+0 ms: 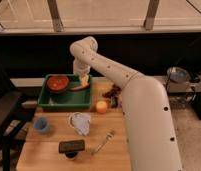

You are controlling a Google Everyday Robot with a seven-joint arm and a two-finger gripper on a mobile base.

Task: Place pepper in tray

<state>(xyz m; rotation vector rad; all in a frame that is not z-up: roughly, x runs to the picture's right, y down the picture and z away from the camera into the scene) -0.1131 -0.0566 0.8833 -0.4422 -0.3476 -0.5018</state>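
The step in hand looks like the approach to the pepper. The tool (84, 80) hangs over the far right corner of the green tray (64, 105) with its jaws spread wide and nothing clamped between them. The red pepper (78, 88) lies just below the fingertips, inside the tray. Whether the fingers touch it cannot be made out.

If the pepper does rest on the tray floor, the next move calls for lowering further, so the fingers can close on it.

The tray also holds a red bowl (58, 82) on its far left, touching or just beside the pepper. A small blue cup (41, 125) stands on the worktop (41, 152), near left of the tray; its contents cannot be told.
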